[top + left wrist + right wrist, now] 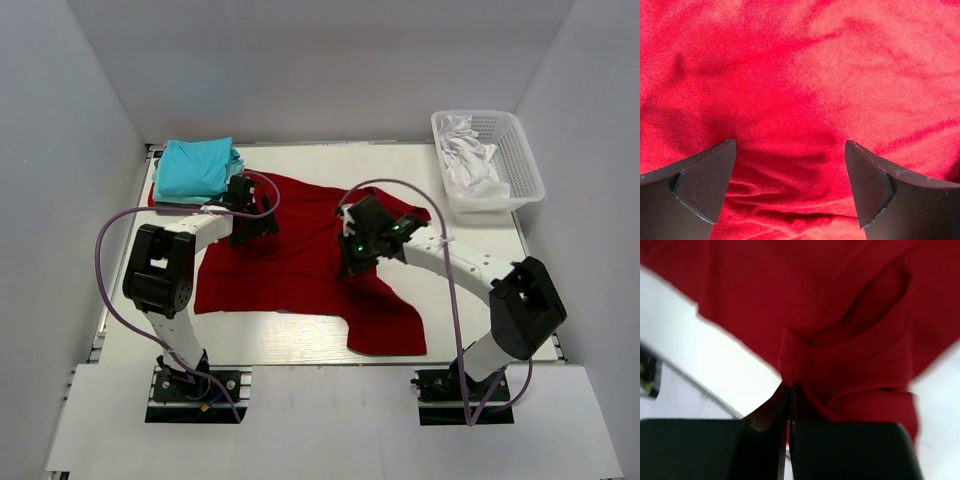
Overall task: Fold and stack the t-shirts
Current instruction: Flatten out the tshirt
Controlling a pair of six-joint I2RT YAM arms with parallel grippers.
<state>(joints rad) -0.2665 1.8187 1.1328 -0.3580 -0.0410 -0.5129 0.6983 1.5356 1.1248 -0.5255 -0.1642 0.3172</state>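
Observation:
A large dark red t-shirt (300, 270) lies spread over the middle of the white table, with one flap hanging toward the front edge. Folded turquoise t-shirts (197, 167) are stacked at the back left, on the red shirt's corner. My left gripper (252, 222) hovers open just over the red cloth (800, 75) near its back left part, wrinkled fabric showing between its fingertips (790, 142). My right gripper (351, 262) is shut on a hemmed fold of the red t-shirt (850, 315), pinched at the tips (790, 386) and lifted off the table.
A white mesh basket (524, 158) with white cloth (470, 160) in it stands at the back right. Grey walls close in the table on three sides. Purple cables loop over both arms.

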